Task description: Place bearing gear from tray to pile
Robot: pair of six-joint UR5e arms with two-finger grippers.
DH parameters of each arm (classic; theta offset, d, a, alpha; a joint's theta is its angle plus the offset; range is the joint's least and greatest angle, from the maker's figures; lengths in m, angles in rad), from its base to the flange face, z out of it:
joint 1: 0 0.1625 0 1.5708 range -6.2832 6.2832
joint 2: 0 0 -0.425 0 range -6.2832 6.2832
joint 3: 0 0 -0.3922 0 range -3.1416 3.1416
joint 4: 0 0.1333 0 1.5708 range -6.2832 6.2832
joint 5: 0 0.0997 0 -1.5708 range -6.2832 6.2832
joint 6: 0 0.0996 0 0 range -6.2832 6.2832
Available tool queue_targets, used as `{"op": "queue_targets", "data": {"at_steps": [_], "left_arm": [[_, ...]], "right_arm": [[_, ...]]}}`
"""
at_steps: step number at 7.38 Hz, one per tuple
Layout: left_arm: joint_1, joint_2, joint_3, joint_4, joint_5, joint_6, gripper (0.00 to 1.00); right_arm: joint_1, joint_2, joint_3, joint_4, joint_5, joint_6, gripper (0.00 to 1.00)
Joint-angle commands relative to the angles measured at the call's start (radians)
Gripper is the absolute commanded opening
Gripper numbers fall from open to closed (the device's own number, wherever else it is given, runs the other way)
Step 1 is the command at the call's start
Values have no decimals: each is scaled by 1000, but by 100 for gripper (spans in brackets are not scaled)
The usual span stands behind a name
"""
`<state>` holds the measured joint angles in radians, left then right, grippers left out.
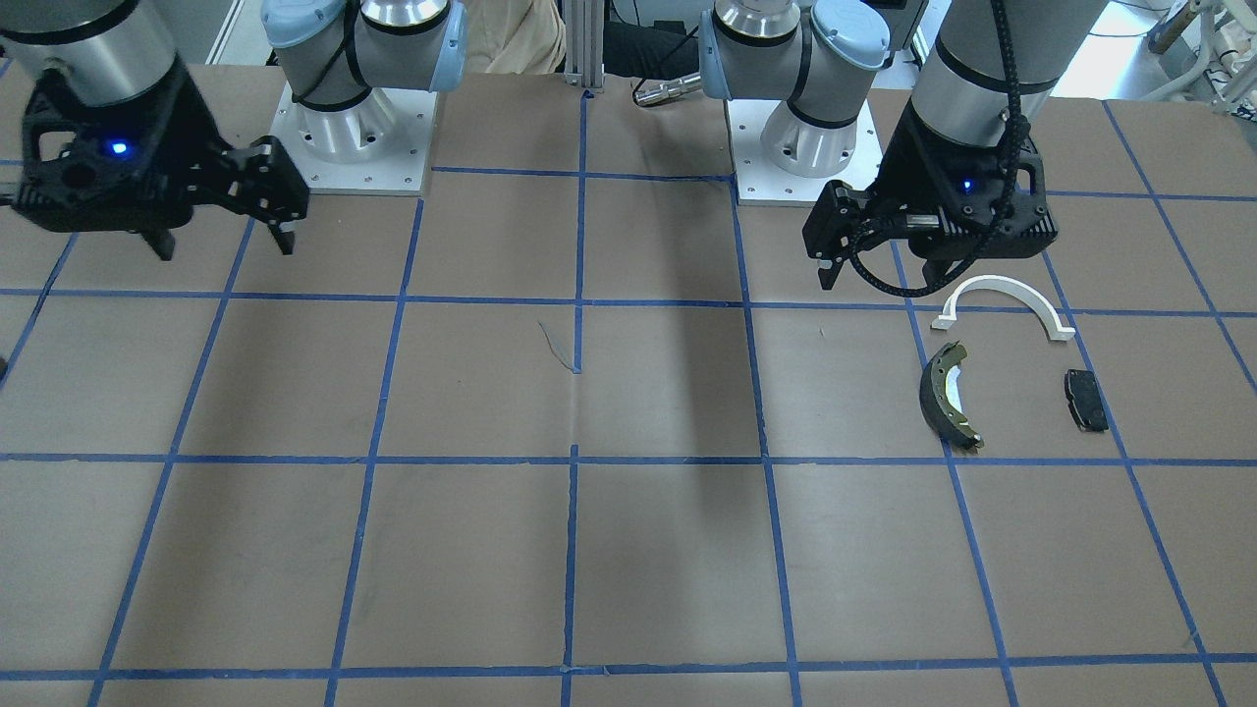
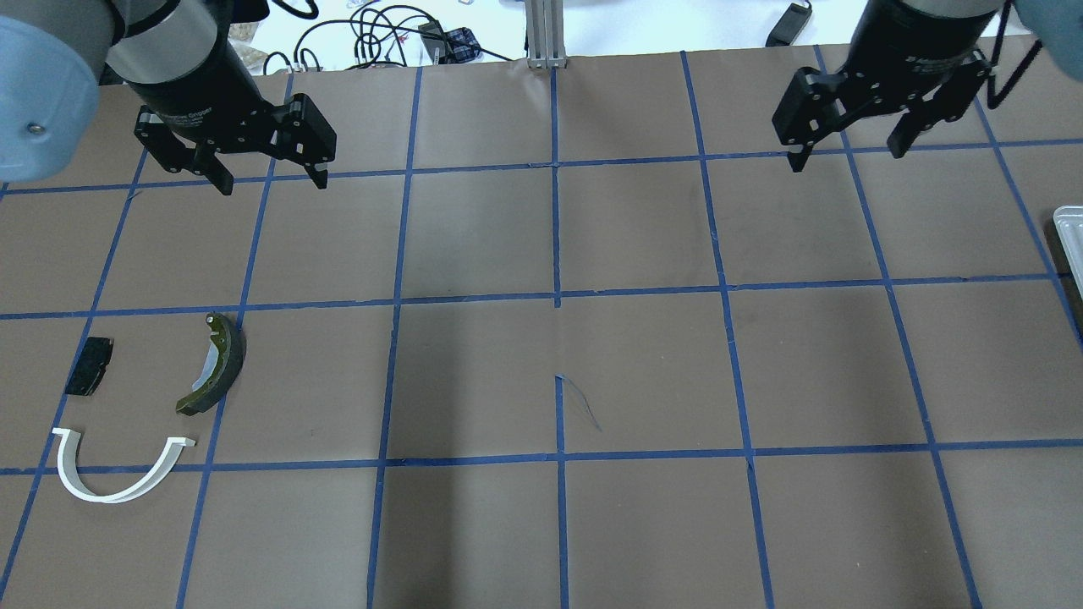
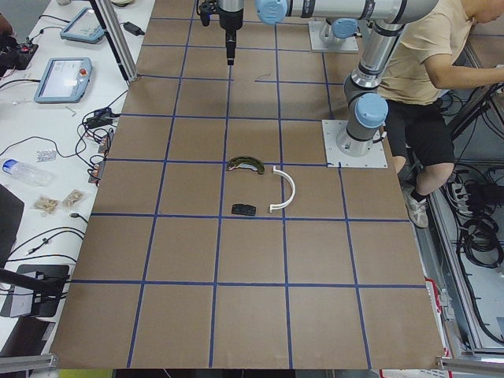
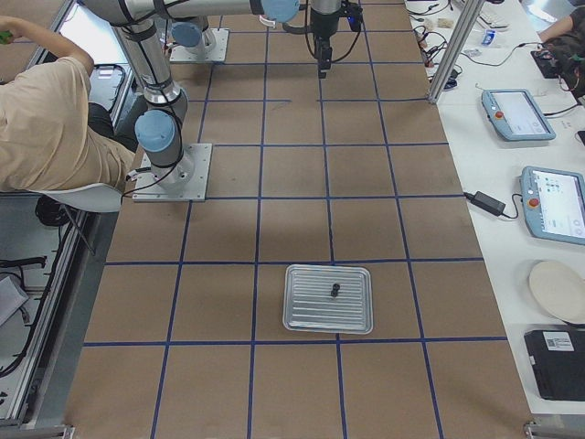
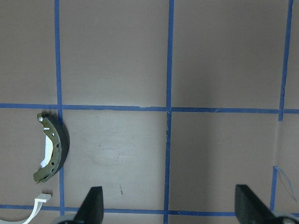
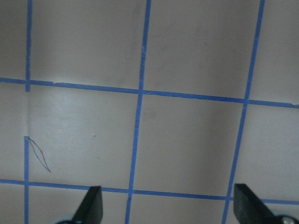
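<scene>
The bearing gear is a tiny black ring lying inside the silver-grey tray, seen in the exterior right view. The tray's corner shows at the overhead view's right edge. The pile lies on the robot's left side: a white half-ring arch, a dark curved brake shoe and a small black pad. My left gripper is open and empty, hovering beyond the pile. My right gripper is open and empty, high above the table and far from the tray.
Brown paper with a blue tape grid covers the table. A seated person is beside the arm bases. Tablets and cables lie on the side bench. A torn slit in the paper is near the table's middle.
</scene>
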<state>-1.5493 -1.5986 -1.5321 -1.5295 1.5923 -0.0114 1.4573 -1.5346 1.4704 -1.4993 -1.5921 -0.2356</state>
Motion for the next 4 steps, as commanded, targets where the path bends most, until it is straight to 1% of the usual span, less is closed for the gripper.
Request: {"op": "queue_targets", "data": {"at_steps": [1, 2, 3, 4], "left_arm": [[0, 2, 0, -1, 0, -1, 100], [0, 5, 0, -1, 0, -1, 100], [0, 5, -2, -1, 0, -1, 100], [0, 2, -2, -1, 1, -1, 100]], "right_arm": [[-214, 52, 2, -62, 1, -312, 100], [-292, 110, 2, -176, -2, -506, 100], [-355, 155, 1, -243, 0, -647, 100], [-406, 184, 1, -263, 1, -747, 100]]}}
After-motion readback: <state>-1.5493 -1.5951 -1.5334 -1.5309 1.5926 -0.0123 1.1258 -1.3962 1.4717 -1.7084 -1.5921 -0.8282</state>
